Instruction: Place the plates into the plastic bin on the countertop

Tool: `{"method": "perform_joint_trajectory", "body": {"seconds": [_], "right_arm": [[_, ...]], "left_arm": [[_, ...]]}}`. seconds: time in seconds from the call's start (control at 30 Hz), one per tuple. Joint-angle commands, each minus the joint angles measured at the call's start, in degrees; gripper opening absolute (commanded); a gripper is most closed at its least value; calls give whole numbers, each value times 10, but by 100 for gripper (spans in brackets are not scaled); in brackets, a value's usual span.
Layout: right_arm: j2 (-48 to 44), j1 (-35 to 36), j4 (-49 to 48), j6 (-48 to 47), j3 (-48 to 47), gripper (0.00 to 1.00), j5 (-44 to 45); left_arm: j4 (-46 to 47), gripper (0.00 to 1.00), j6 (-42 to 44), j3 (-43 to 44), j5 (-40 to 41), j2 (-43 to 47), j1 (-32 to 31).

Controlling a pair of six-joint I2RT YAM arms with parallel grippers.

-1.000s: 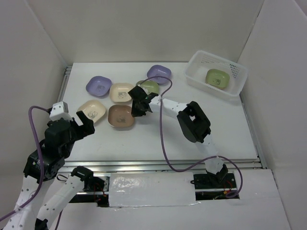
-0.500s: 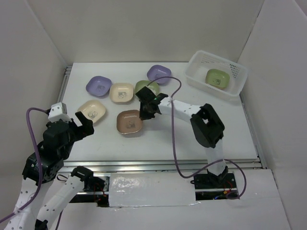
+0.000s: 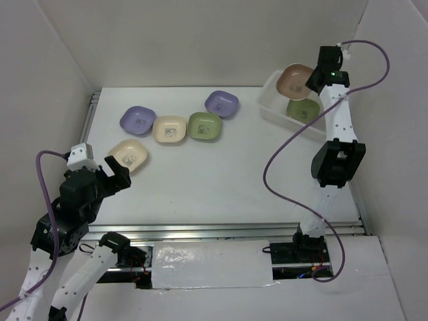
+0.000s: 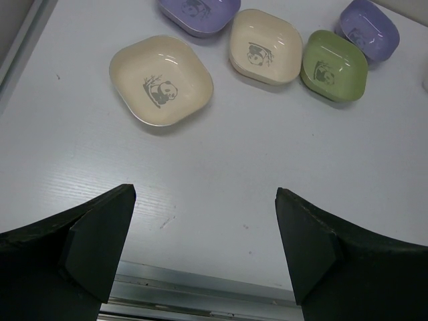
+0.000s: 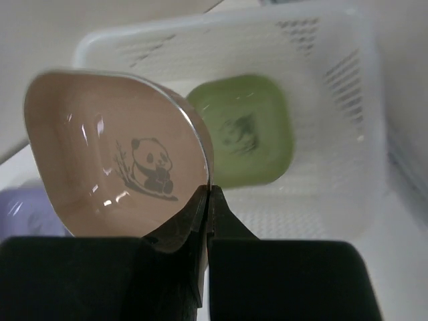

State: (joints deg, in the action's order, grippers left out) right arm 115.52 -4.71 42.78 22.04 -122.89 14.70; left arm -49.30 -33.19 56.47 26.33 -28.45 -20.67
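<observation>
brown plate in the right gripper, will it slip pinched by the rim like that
Probably stiff: the brown plate shows no bending though the right gripper pinches only its rim. Glossy highlights suggest a slick surface, so it might pivot or slip. It seems light, hanging tilted over the plastic bin.

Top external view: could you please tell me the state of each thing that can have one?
Translucent white plastic bin: holds one green plate.
Brown rounded-square plate: held above the bin.
Right gripper: shut on the brown plate's rim.
Left gripper: open, empty.
Five plates on the white countertop: resting upright.
</observation>
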Motion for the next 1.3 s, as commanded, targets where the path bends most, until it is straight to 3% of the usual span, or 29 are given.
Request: {"method": "perform_joint_trajectory", "body": {"seconds": [0.0, 0.1, 0.23, 0.33, 0.37, 0.4, 0.43, 0.5, 0.6, 0.7, 0.77, 0.9, 1.0, 1.17, 1.27], "right_arm": [[64, -40, 80, -37, -77, 0, 27], [85, -64, 28, -46, -84, 0, 28], [152, -65, 39, -75, -162, 0, 40], [167, -65, 10, -70, -152, 0, 58], [174, -64, 5, -70, -156, 11, 63], [176, -63, 6, -67, -162, 35, 69], [176, -63, 8, -63, -173, 85, 83], [159, -61, 4, -53, -171, 100, 81], [90, -39, -15, -46, -133, 100, 70], [-12, 24, -17, -52, -33, 100, 95], [-109, 95, -23, -51, 32, 100, 81], [-284, 209, -98, -41, 298, 100, 7], [-402, 277, -133, 3, 415, 100, -47], [-485, 359, -175, 42, 537, 100, -89], [-504, 384, -174, 51, 556, 100, -84]], "left_arm": [[18, 99, 6, -1, -1, -18, 4], [19, 99, 10, 0, -8, -37, 4], [15, 99, 9, 2, -8, -56, 4], [9, 99, 3, 10, 5, -64, 3], [5, 99, -5, 13, 12, -74, 3], [1, 99, -10, 19, 21, -84, 4], [-8, 99, -20, 35, 48, -97, 3], [-37, 99, -73, 55, 76, -146, 4], [-39, 99, -146, 87, 92, -219, 10], [-3, 99, -187, 111, 30, -301, 81], [12, 99, -207, 119, -55, -367, 123], [48, 99, -231, 146, -75, -470, 194], [40, 99, -249, 173, -58, -576, 234], [58, 95, -286, 161, -88, -667, 271], [61, 90, -318, 126, -73, -695, 266]]}}
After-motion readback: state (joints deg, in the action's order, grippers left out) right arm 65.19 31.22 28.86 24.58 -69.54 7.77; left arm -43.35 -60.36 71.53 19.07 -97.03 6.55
